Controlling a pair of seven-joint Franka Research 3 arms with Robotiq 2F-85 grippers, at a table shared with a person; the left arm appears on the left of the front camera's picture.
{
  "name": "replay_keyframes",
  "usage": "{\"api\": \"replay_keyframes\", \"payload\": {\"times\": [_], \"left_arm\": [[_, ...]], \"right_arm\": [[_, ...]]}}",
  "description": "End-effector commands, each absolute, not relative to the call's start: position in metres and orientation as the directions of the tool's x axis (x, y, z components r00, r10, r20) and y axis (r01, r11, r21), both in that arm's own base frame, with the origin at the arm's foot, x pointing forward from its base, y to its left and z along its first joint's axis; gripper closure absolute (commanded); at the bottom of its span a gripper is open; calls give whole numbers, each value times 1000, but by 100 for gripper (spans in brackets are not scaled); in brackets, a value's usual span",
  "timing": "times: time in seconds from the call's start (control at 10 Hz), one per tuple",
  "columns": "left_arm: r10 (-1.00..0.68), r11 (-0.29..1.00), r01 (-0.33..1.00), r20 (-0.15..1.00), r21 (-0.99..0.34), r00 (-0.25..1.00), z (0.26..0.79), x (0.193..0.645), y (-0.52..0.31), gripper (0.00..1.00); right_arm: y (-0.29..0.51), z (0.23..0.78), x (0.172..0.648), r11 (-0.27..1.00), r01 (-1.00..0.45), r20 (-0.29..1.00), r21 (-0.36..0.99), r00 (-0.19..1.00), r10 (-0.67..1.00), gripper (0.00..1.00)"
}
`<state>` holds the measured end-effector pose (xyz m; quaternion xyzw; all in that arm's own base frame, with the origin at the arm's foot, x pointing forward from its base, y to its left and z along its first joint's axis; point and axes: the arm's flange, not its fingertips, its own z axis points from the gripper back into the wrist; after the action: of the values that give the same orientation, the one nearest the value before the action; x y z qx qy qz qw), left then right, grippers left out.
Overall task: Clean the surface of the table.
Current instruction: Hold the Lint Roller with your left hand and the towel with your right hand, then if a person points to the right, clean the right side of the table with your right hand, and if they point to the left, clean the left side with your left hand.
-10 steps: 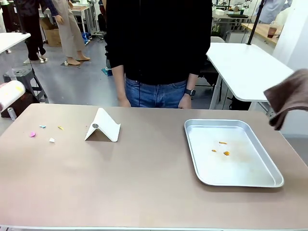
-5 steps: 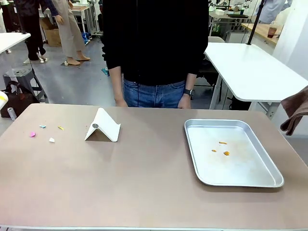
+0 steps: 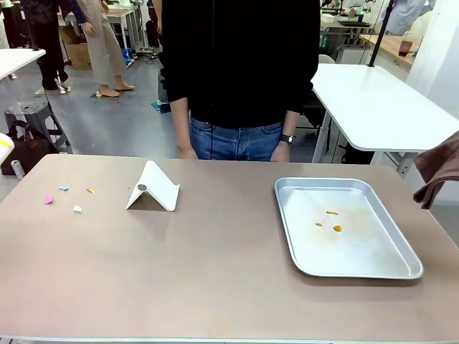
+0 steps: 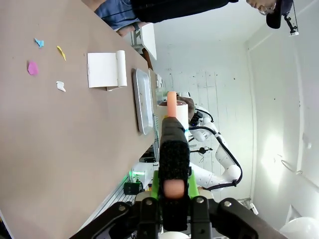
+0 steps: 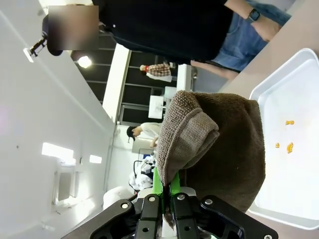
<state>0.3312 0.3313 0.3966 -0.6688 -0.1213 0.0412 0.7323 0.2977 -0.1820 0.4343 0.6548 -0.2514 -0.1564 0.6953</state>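
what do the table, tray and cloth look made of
Table: smooth matte tan top, no grain, pale edge; probably laminate.
Tray: bare metal, dull silver sheen, rolled rim; steel or aluminium.
Cloth: brown terry-like fabric, nubbly weave, soft folds.

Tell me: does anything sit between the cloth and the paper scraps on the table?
Yes. The right gripper holds the cloth by the table's right edge; the scraps lie far left. Crossing over, it would likely meet the tray first, then the white folded stand.

Front view faces across the table at the person; rolled wrist views share its tray.
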Motion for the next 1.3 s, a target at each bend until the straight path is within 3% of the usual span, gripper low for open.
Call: {"api": "replay_keyframes", "payload": {"times": [0.0, 1.2], "left_arm": [[219, 105, 101, 123, -989, 968, 398, 329, 333, 100], [219, 105, 101, 123, -989, 968, 398, 329, 333, 100]], "right_arm": [[-183, 440, 297, 65, -119, 135, 991, 816, -561, 100], [-183, 440, 297, 65, -119, 135, 991, 816, -561, 100]]}}
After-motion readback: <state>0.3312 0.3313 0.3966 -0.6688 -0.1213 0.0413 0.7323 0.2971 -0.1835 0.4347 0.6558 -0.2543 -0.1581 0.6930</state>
